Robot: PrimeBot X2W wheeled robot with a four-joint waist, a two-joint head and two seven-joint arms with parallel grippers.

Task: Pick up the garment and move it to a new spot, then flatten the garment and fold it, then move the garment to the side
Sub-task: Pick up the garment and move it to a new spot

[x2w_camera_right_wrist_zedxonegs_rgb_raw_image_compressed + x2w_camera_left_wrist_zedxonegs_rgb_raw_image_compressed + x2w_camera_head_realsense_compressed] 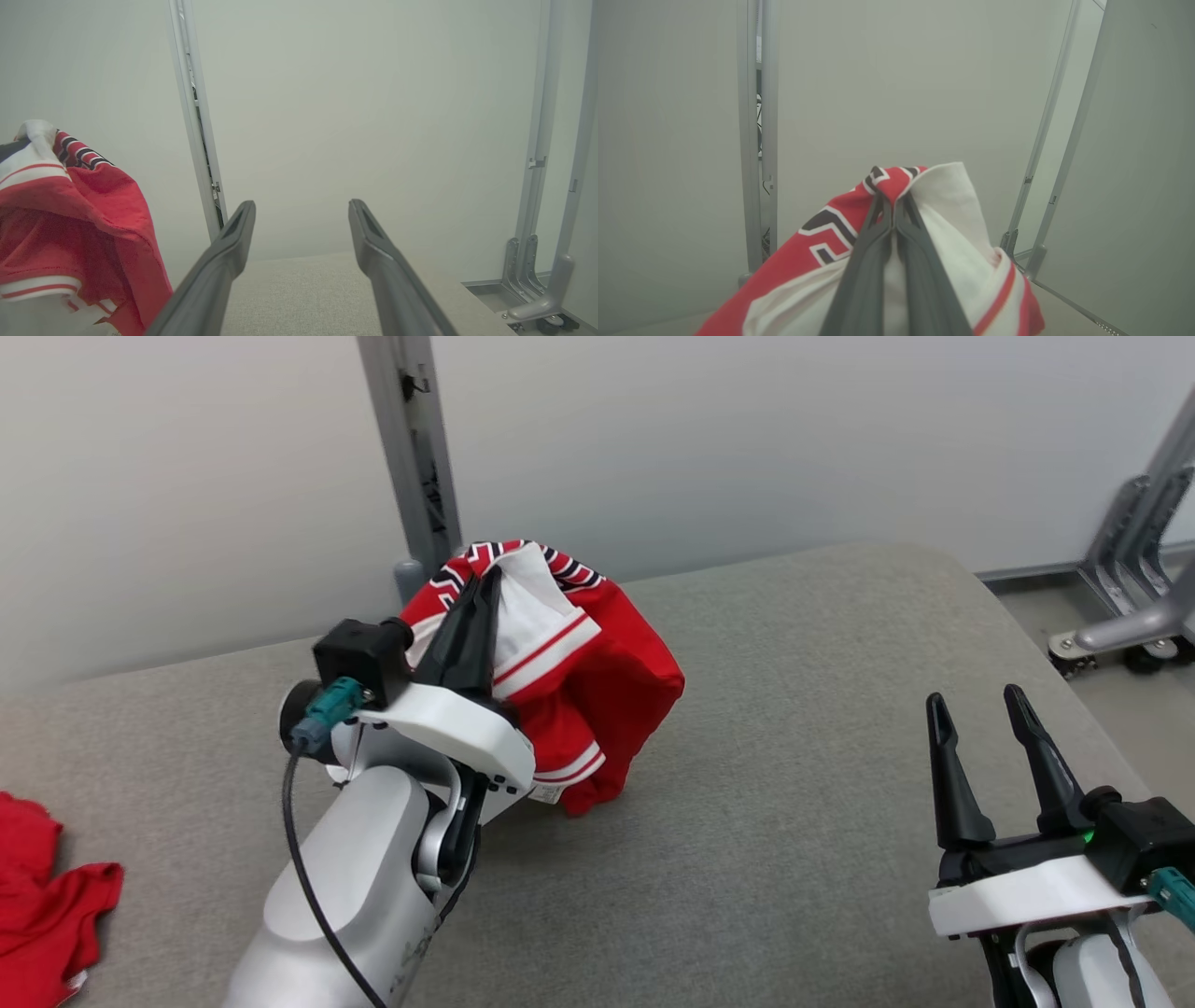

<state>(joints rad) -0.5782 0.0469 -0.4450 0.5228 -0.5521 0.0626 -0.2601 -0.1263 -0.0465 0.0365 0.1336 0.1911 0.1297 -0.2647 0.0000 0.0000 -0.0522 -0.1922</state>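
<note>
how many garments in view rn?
2. A red-and-white garment is bunched up mid-table, pinched at its top by the left gripper. A plain red garment lies at the table's left edge, cut off by the frame, so more may be hidden there.

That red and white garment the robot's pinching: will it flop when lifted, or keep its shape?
Probably floppy: the red and white garment hangs in loose folds from the left gripper, which is shut on its patterned edge. Likely light, since a fingertip pinch holds it up. Its lower hem seems to rest on the grey table, so it may drag.
</note>
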